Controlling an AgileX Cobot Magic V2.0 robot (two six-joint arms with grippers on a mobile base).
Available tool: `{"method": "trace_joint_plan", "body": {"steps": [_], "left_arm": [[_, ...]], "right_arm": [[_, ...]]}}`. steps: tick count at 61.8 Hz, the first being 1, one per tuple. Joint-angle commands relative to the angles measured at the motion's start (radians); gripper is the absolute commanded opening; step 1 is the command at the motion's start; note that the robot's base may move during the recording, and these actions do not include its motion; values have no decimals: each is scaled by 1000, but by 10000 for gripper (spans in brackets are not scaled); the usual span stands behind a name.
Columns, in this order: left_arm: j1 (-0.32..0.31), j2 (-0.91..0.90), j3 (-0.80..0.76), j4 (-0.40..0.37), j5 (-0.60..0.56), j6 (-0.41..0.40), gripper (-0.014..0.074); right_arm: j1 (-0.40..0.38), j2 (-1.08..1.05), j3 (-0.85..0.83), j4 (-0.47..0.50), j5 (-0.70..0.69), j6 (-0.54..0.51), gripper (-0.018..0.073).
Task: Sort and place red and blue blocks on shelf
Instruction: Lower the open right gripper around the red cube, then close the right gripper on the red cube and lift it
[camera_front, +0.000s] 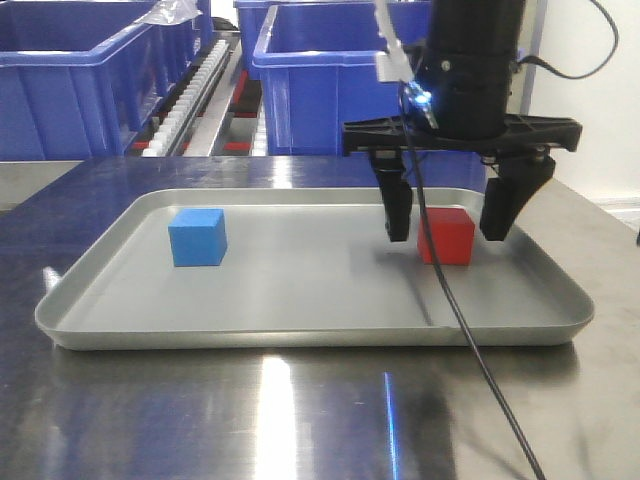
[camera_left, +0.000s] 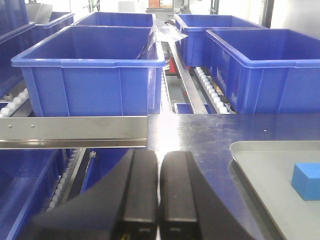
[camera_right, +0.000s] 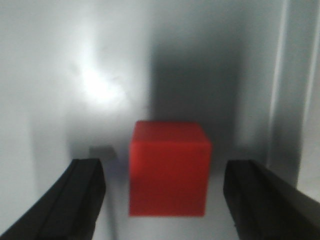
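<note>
The red block (camera_front: 447, 236) sits on the right part of the grey tray (camera_front: 300, 330), and the blue block (camera_front: 197, 237) sits on its left part. My right gripper (camera_front: 447, 225) hangs over the red block, open, one black finger on each side with gaps to the cube. The right wrist view shows the red block (camera_right: 169, 168) between the wide-apart fingers (camera_right: 82, 200). My left gripper (camera_left: 159, 185) is shut and empty, left of the tray, facing the shelf (camera_left: 75, 131). The blue block (camera_left: 306, 181) shows at that view's right edge.
Large blue bins (camera_front: 90, 80) (camera_front: 330, 90) stand on the shelf's roller tracks (camera_front: 190, 95) behind the steel table (camera_front: 300, 420). More blue bins (camera_left: 90, 75) (camera_left: 270, 75) fill the left wrist view. A black cable (camera_front: 470, 340) trails from the right arm across the tray's front rim.
</note>
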Motion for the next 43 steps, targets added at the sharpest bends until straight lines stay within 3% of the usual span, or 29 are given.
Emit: {"method": "trace_joint_plan", "body": {"steps": [1,43], "left_arm": [[0,-15,25,-3,-85,-10,124],[0,-15,25,-3,-85,-10,124]], "right_arm": [[-11,-48,-32,-8,-29,0,602],[-15,-24,-32,2,-38,0,598]]}}
